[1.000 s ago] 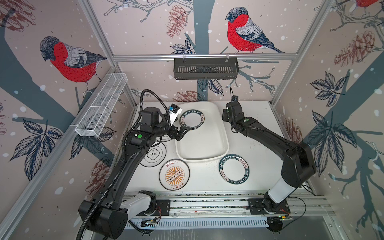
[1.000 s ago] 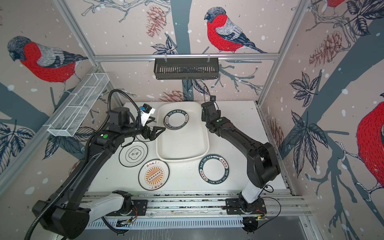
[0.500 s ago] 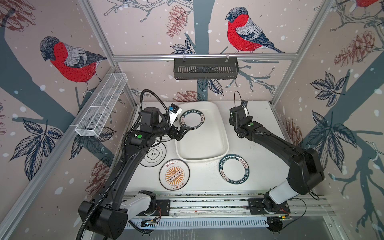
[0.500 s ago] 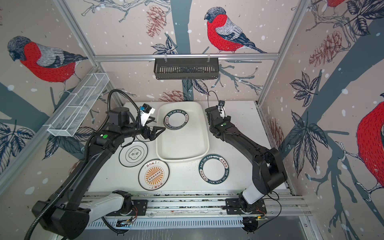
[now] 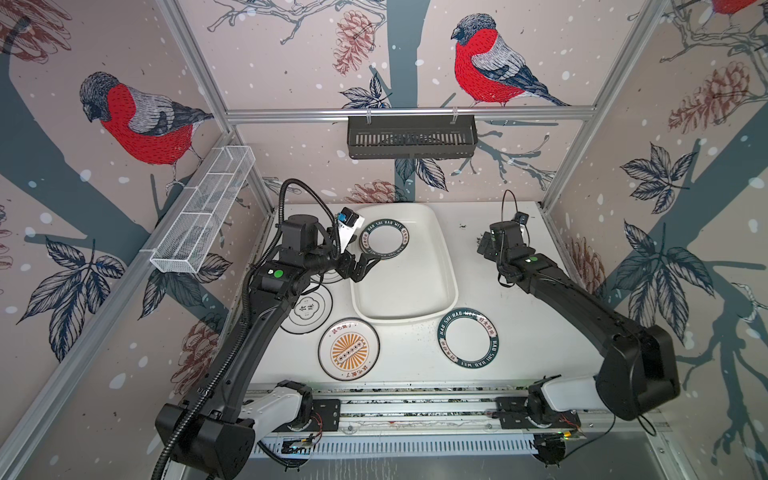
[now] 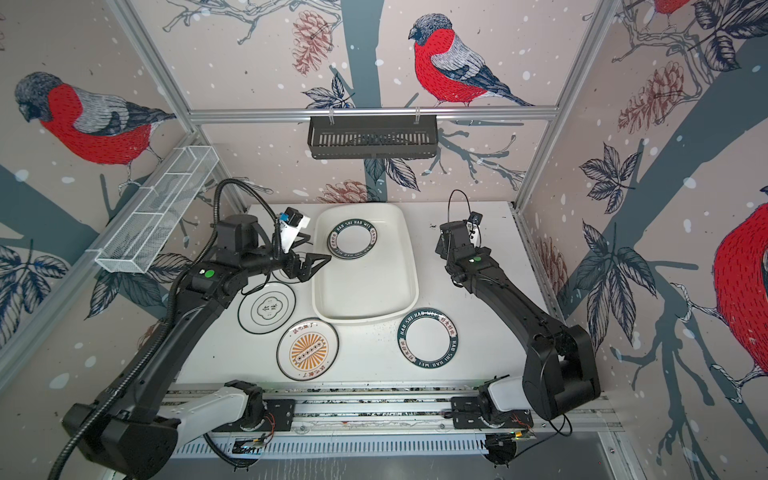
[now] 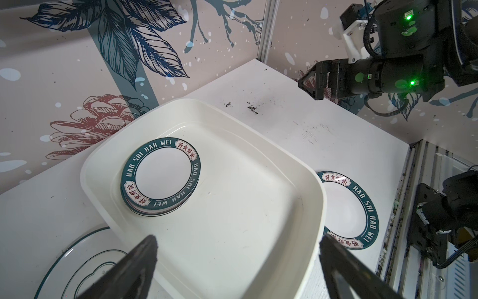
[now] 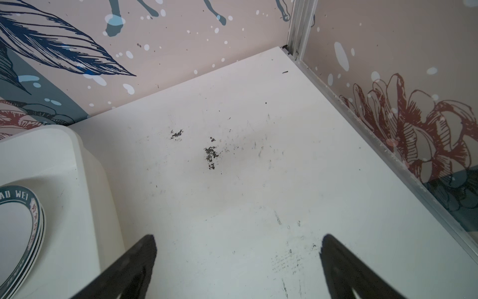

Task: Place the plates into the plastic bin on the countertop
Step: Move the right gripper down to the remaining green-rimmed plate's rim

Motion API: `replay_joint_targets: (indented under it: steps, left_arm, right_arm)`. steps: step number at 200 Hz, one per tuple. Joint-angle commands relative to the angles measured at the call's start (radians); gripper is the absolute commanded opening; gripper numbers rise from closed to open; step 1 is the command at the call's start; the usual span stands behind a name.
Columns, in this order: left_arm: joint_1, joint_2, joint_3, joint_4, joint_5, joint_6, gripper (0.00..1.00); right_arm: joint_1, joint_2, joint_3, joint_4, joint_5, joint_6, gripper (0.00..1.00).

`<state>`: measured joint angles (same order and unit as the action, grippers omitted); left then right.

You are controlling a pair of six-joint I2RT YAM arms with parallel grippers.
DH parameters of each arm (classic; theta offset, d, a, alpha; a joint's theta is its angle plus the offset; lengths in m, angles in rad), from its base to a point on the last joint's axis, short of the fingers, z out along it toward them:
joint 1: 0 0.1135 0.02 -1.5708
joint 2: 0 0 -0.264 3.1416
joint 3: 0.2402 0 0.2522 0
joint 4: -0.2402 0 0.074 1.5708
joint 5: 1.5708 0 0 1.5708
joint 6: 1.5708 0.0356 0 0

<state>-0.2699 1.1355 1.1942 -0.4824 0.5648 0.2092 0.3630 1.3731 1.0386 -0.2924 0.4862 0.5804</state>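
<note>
Stack of green-rimmed plates [image 5: 384, 240] inside plastic bin [image 5: 409, 291], flat on the floor at its far left corner. Bin placed mid-rear on white surface [image 5: 415, 361]. Outside bin, flat on surface:
- green-rimmed plate [image 5: 468, 343] just beside near right corner;
- sunburst plate [image 5: 349, 350] near front edge;
- black-rimmed plate [image 5: 306, 309] with characters, just beside it, partly under left arm [image 5: 249, 332];
- thin-rimmed plate [image 7: 77, 259] close against bin's left wall.

Above bin's left rim: left end effector [image 7: 236, 240], fingers apart, nothing held. Above bare surface right of bin: right end effector [image 8: 238, 242], fingers apart, nothing held.
</note>
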Motion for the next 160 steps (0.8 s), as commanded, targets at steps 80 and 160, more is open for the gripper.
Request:
replay_joint_targets:
  steps: [80,160]
  left_arm:
    - [-0.002,-0.007,0.002,0.008,0.038,0.002,0.97]
    - [-0.004,0.014,0.021,0.028,0.057,-0.018,0.97]
  right_arm:
    - [0.038,-0.365,-0.178,-0.139,-0.558,0.165,1.00]
    - [0.242,-0.512,-0.262,-0.314,-0.604,0.335,1.00]
